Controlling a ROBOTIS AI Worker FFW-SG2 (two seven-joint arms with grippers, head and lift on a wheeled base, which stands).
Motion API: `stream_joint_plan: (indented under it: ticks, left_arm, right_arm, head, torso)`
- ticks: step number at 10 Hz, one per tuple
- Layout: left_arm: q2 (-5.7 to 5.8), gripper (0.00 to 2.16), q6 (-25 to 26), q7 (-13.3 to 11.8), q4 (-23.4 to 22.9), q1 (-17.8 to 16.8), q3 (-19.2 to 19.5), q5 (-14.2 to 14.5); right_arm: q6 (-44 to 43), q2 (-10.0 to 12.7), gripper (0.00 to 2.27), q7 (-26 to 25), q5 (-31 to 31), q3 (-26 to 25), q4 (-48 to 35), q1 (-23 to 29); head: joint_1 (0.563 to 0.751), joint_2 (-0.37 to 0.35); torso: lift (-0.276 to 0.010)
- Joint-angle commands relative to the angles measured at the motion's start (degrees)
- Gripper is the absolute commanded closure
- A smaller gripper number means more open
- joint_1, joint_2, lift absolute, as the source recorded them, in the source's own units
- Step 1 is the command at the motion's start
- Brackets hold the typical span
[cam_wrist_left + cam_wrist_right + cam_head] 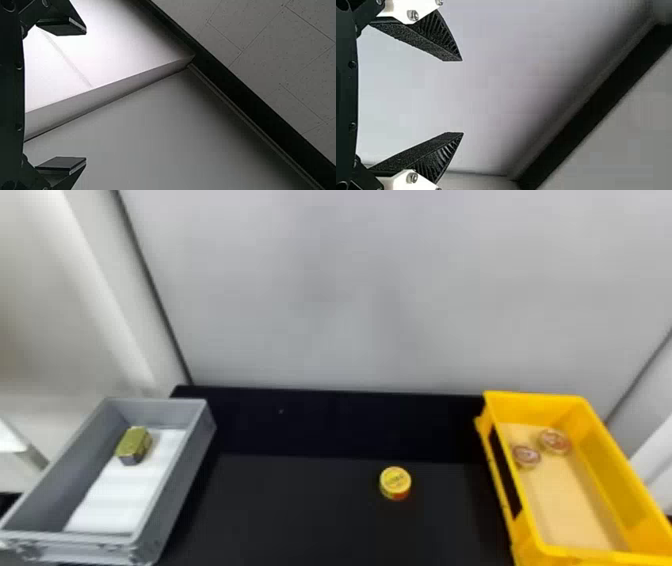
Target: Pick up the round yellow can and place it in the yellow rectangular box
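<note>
Yellow can [395, 483] sitting upright, lid up, on the black tabletop [300, 510], right of the middle, well in from the far edge. Nothing is touching it. I'm judging the job to be at its start, with the pick-up pending.

First worry: the can is looking squat. Fingers closing too high would be slipping off the lid; going too low, they would be scraping the tabletop. One finger arriving first would be shoving or tipping it, and a toppled can would be rolling on its round side.

Yellow box [602, 462] lying to the right, its near-left wall standing between can and floor. A low carry would be knocking the can on that rim; an early release would be leaving it outside. Two round tins [554, 441] are resting toward the box's far end, one close to the left wall. Dropping onto them would be making the can bounce or lean.

Right gripper [462, 97] is hanging spread and empty, facing pale wall; likely the one for this. Left gripper [85, 95] is also gaping, empty.

Far left, grey box [180, 485] is holding a gold-coloured block [134, 445] on a white sheet [125, 495]; a wrong target.
</note>
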Motion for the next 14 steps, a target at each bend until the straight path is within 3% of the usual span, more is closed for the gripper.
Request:
stream_joint_plan:
  ticks: [1, 6, 10, 12, 14]
  left_arm:
    - [-0.07, 0.13, -0.03, 0.00, 0.00, 0.05, -0.25, 0.00]
    - [-0.25, 0.13, -0.20, 0.00, 0.35, -0.04, -1.13, 0.00]
    - [-0.51, 0.13, -0.20, -0.18, 0.88, -0.57, -2.18, 0.00]
    - [-0.68, 0.13, -0.38, -0.18, 1.40, -1.36, -2.88, 0.00]
    - [-1.65, 0.13, -1.70, -0.18, 2.90, -2.50, -4.12, -0.17]
  right_arm:
    - [13.08, 3.70, 0.13, -0.13, -5.94, -2.95, 0.33, 0.38]
    - [21.17, 8.27, 0.13, 2.94, -13.68, -4.71, 6.74, 6.18]
    - [29.17, 8.27, 0.13, 8.83, -21.76, -3.48, 11.93, 7.94]
    - [33.74, 8.27, 0.13, 13.84, -23.87, -2.69, 15.01, 8.46]
    - [39.11, 7.92, 0.13, 23.34, -21.94, -1.46, 18.08, 8.46]
  head:
    - [0.663, 0.054]
    - [0.663, 0.054]
    - [0.663, 0.054]
    - [0.663, 0.054]
    - [0.663, 0.054]
  torso:
    - [-0.010]
    - [-0.010]
    - [-0.010]
    - [-0.010]
    - [-0.010]
